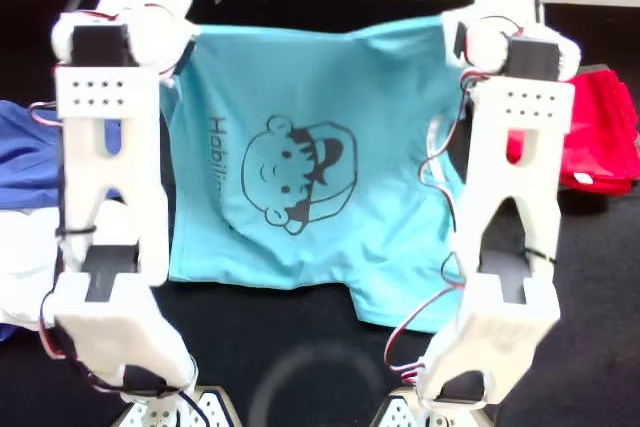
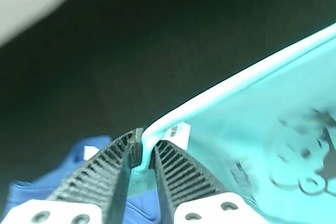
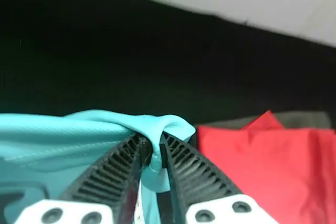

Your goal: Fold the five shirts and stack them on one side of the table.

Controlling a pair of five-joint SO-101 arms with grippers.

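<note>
Two arms (image 1: 110, 177) outstretched, fingers (image 2: 178, 174) pinching — teal shirt (image 1: 300, 107)

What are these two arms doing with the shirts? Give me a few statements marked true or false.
1. The left pincer and the right pincer are each shut on the turquoise shirt. True.
2. The shirt on the right arm's side is yellow. False: it is a red shirt.
3. A blue shirt lies on the left arm's side. True.
4. The turquoise shirt is folded into a small square. False: it is spread open between the arms.
5. It carries a cartoon face. True.
</note>
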